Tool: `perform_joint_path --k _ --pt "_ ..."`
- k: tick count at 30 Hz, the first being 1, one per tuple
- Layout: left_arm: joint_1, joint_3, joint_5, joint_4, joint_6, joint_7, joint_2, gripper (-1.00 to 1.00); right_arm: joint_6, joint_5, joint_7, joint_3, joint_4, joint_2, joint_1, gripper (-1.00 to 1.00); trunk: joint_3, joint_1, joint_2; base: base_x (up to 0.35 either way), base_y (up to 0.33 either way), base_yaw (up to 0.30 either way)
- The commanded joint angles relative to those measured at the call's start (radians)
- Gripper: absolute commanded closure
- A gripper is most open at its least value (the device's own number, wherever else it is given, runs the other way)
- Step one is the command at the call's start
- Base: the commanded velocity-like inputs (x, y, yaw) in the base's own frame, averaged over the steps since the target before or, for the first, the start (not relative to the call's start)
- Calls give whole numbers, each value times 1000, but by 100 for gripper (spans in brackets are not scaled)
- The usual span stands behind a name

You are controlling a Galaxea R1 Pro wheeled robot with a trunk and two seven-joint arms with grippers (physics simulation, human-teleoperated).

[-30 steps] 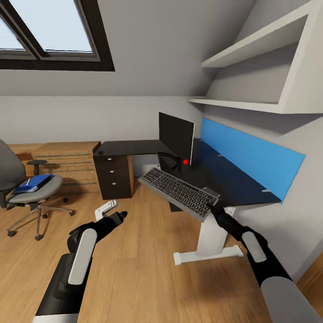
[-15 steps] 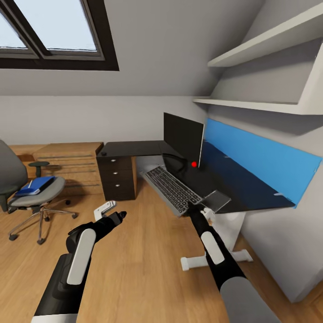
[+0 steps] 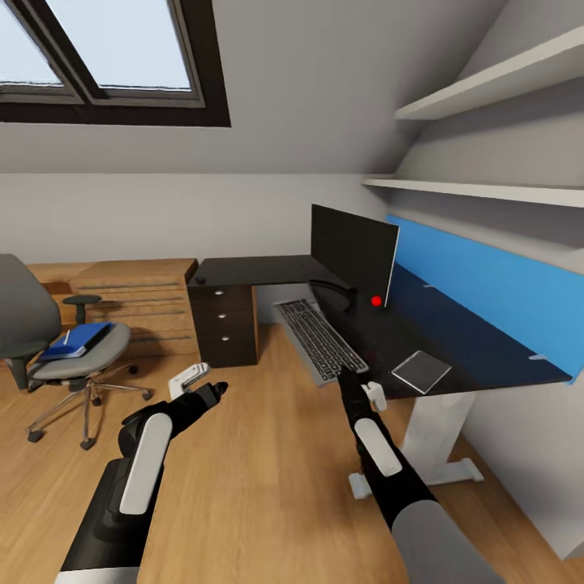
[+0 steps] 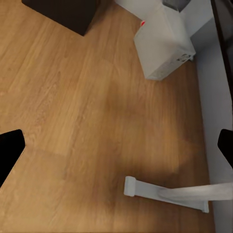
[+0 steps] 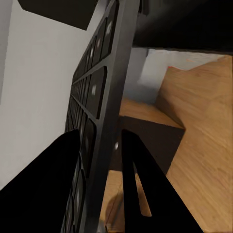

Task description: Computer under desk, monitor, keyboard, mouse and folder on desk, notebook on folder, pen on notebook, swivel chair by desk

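Right gripper (image 3: 345, 378) was clamped on the near end of the keyboard (image 3: 319, 339), which lay along the desk's (image 3: 454, 357) front edge beside the monitor (image 3: 354, 254). Left gripper (image 3: 203, 387) hung spread wide over the floor.

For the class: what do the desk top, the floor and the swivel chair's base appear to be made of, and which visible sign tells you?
Desk: glossy black, perhaps lacquer or glass; it mirrors the blue wall panel.
Floor: warm brown wood boards with visible grain.
Swivel chair base: probably polished metal; thin, shiny silver spokes.
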Motion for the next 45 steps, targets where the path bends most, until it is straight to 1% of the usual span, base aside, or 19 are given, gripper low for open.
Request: perform_joint_path --k 1,8,11,12,14,21,36,38,39,40,41,43,45 --pt "-1 2 10 -1 3 8 -1 -100 -6 -11 0 4 -1 0 -1 100 -1 0 -1 1 332 0" --pt "-1 2 9 0 4 9 0 -100 -7 -19 0 10 4 0 1 100 -1 0 -1 52 309 0" --pt "-1 1 10 0 4 10 -1 -100 -10 -19 0 10 4 0 2 100 -1 0 -1 308 113 0" --pt "-1 0 8 17 2 11 -3 -100 -11 -18 -1 10 9 0 2 100 -1 0 -1 332 72 0" --pt "-1 0 7 20 2 11 -3 -100 -11 -18 -1 10 9 0 2 100 -1 0 -1 333 72 0" --pt "-1 0 3 28 0 11 -3 -100 -14 -16 0 15 38 0 2 100 -1 0 -1 333 71 0" --pt "-1 -1 1 29 0 12 -3 -100 -18 -10 5 15 37 0 2 100 -1 0 -1 333 76 0" --pt "-1 0 1 29 0 12 -3 -100 -19 -8 26 15 38 0 2 100 -1 0 -1 333 113 0" --pt "-1 1 1 29 0 12 -3 -100 -21 -7 112 14 42 0 2 100 -1 0 -1 329 157 0" --pt "-1 1 1 29 0 12 -3 -100 -22 -7 129 14 43 0 2 100 -1 0 -1 328 163 0" --pt "-1 1 1 29 0 12 -3 -100 -23 -7 168 14 48 0 2 100 -1 0 -1 324 176 0" --pt "-1 1 1 29 0 12 -3 -100 -32 -6 194 15 56 0 2 100 -1 0 -1 322 184 0" --pt "-1 1 1 29 0 13 -3 -100 -43 -5 206 15 62 0 2 100 -1 0 -1 320 190 0"
